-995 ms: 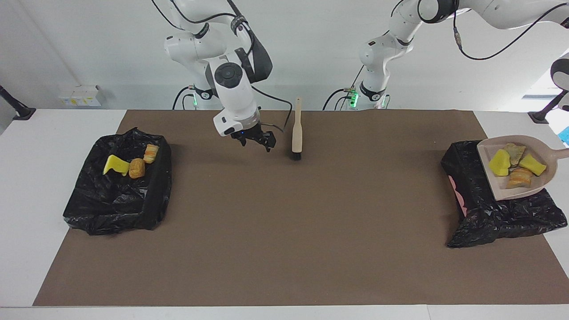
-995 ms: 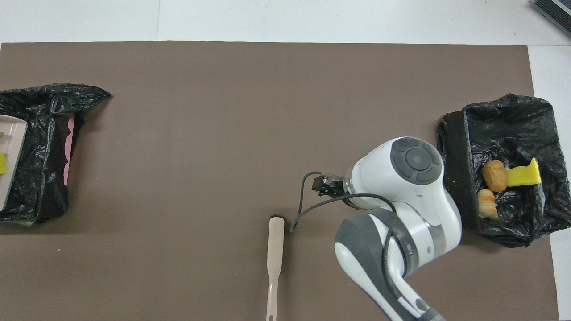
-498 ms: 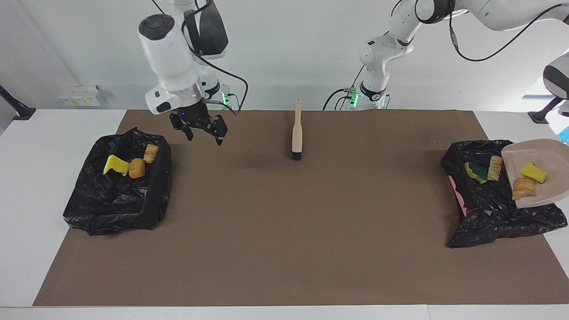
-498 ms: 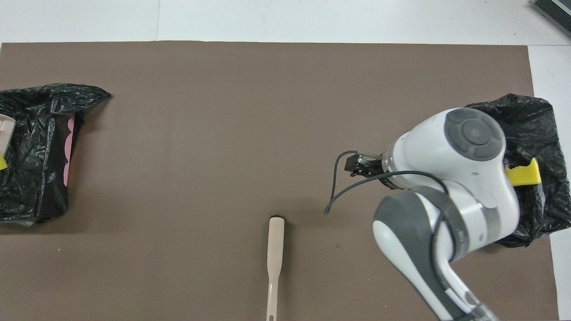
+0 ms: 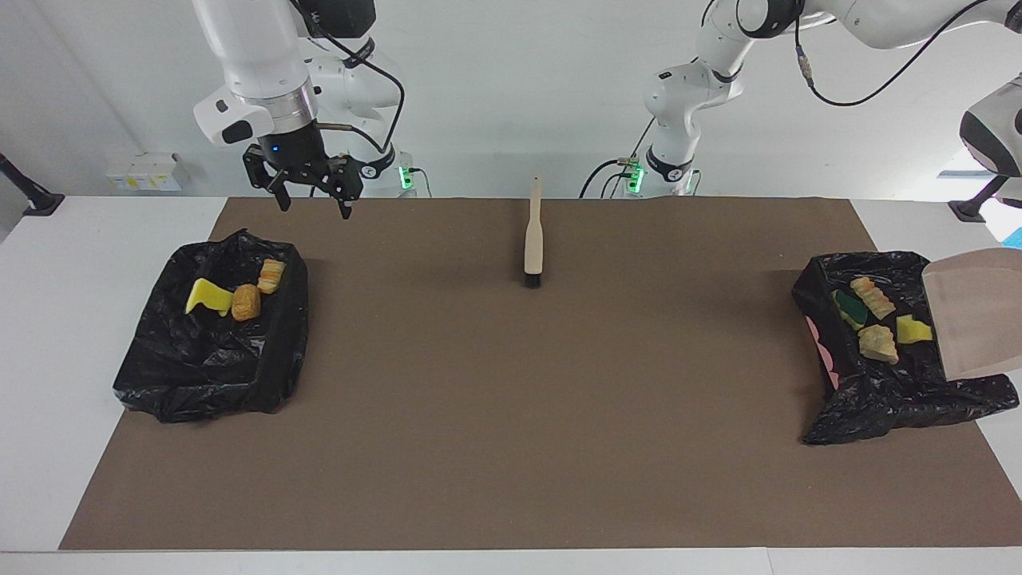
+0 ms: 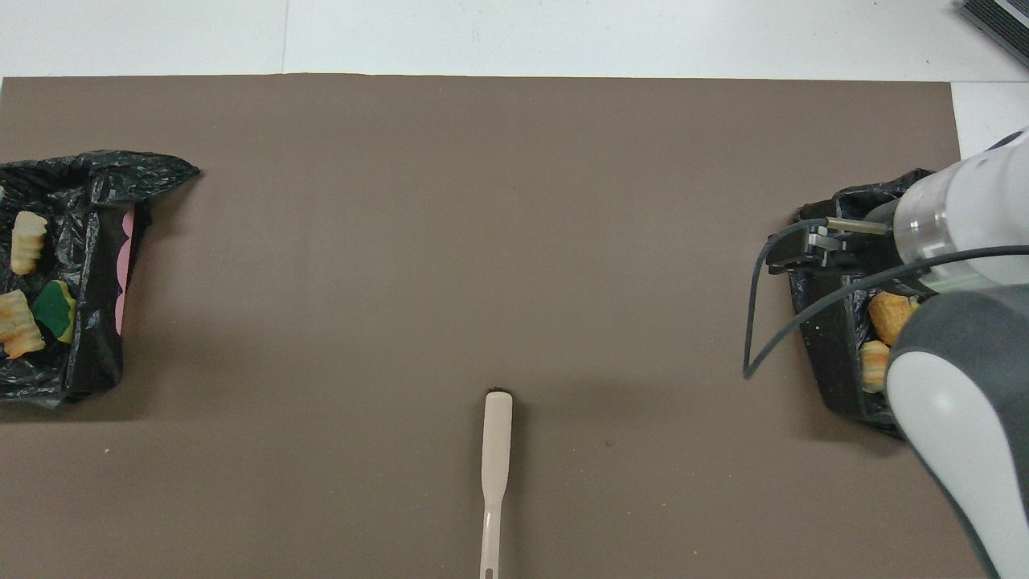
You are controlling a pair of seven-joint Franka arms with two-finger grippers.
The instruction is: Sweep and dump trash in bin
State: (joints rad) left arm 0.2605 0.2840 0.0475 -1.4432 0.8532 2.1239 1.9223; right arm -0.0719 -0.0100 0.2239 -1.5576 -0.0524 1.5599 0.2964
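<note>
The beige dustpan (image 5: 978, 323) hangs steeply tilted over the black-lined bin (image 5: 886, 399) at the left arm's end, and its face is bare. Several trash scraps lie in that bin: bread pieces (image 5: 870, 297) (image 5: 878, 343), a yellow sponge (image 5: 913, 329) and a green-backed sponge (image 5: 848, 307); some also show in the overhead view (image 6: 28, 232) (image 6: 55, 310). My left gripper is out of frame. My right gripper (image 5: 314, 200) is open and empty, raised near the other bin (image 5: 207, 367), which holds a yellow sponge (image 5: 209, 296) and two bread pieces (image 5: 246, 303) (image 5: 271, 275).
The brush (image 5: 532, 239) lies on the brown mat (image 5: 511, 415) near the robots' edge at mid-table, bristles away from the robots; it also shows in the overhead view (image 6: 496, 450). The right arm's body (image 6: 965, 386) covers part of its bin (image 6: 836, 354) from above.
The dustpan has tipped up and its scraps have slid into the bin under it. My right gripper has risen and swung from beside the brush toward the right arm's bin.
</note>
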